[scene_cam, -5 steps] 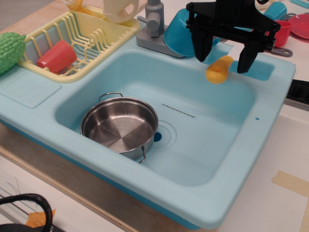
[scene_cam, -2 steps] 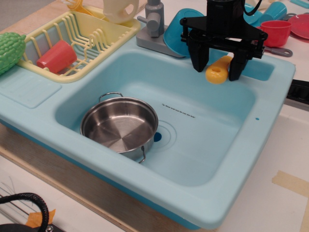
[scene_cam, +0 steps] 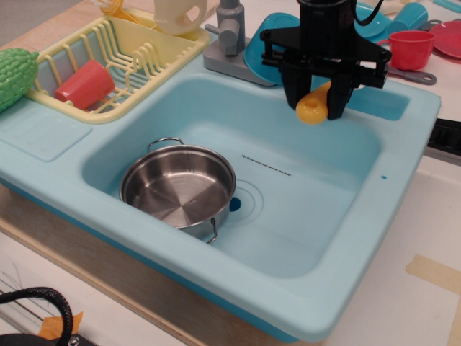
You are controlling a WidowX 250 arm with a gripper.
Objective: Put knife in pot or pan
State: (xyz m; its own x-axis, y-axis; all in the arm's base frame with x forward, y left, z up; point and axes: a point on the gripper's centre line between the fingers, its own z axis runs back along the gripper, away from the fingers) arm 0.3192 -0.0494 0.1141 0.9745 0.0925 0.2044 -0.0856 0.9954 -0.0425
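The step in hand is the grasp. The black gripper stands at the far right rim of the toy sink, its two fingers closed in on the yellow-orange handle of the knife. They appear to be gripping it, though whether the hold is firm cannot be judged from this single view. The handle's rounded end pokes out below the fingers; the white blade is hidden behind the gripper, so the knife's full lie cannot be made out.

The steel pot sits inside the basin near its front left, upright and empty, well apart from the knife. The next move would call for lifting the knife clear of the rim, carrying it forward and left across the basin, and lowering it over the pot's wide mouth before letting go. The long blade could catch the pot's rim or one of its wire loop handles.

Counted:
- one knife
- one pot
- one gripper
- one grey tap at the far edge
- one yellow dish rack in the far left corner
- one red cup in the rack
- one red cup in the far right corner
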